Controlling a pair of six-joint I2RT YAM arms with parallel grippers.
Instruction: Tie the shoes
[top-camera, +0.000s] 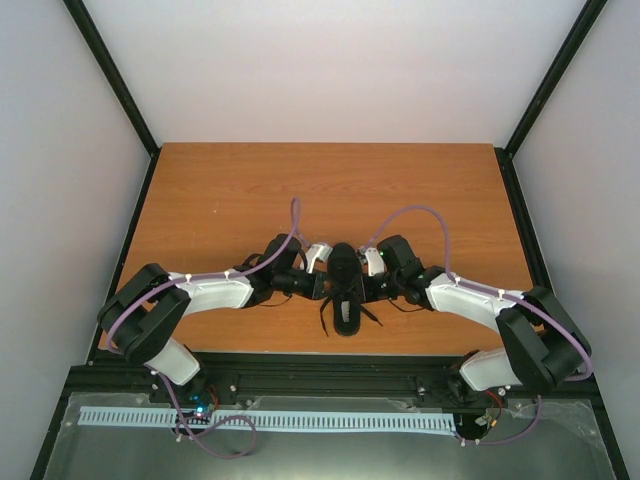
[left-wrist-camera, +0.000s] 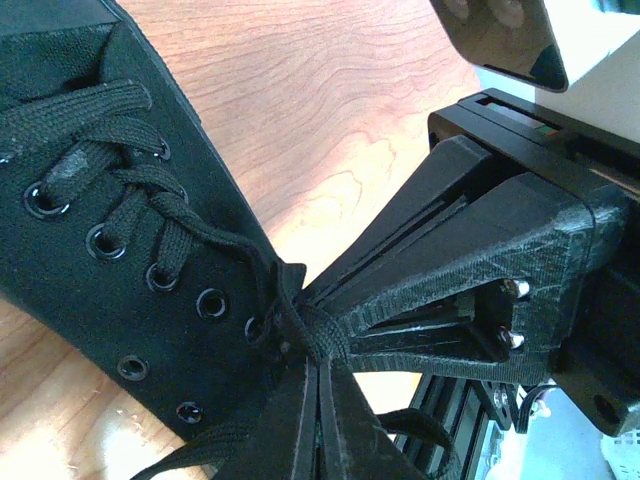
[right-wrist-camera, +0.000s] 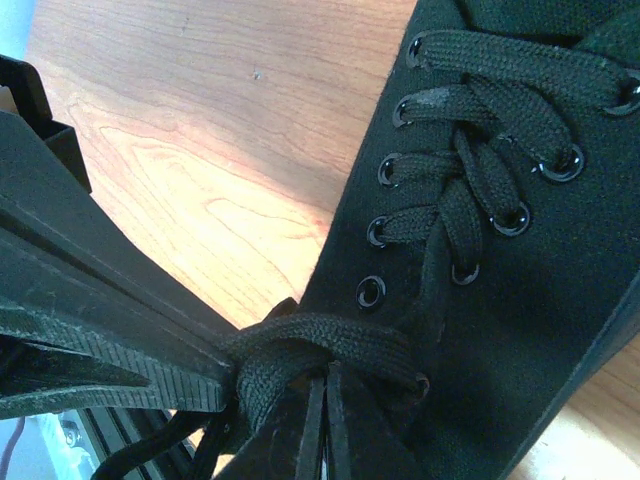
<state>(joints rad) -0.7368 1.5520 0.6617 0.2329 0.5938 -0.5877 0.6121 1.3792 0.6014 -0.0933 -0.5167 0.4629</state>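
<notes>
While both arms hold low over the work, I start with the wooden table (top-camera: 250, 190), which fills the middle of the overhead view. The left arm (top-camera: 215, 292) and right arm (top-camera: 470, 300) bend inward from their bases and meet near the middle of the table's near edge.

Between them sits the black shoe (top-camera: 345, 285), sole down on the wood, its length running away from the bases. It is a low lace-up in black canvas.

From the left wrist camera I see the left gripper (left-wrist-camera: 318, 365) coming up from the bottom of the view with its fingers pressed together. The right gripper (left-wrist-camera: 330, 295) reaches in from the right, its fingers also pressed flat. Their tips meet at the same spot on top of the shoe.

That spot is where the flat black laces (left-wrist-camera: 300, 325) bunch into a tight crossing. Each gripper is clamped on lace there. The right wrist camera shows the same meeting, with a band of lace wrapped across the two sets of tips.

Loose lace ends trail onto the wood at the shoe's near end. Smallest are the ringed eyelets (right-wrist-camera: 372, 291), in rows down both sides of the lacing.
</notes>
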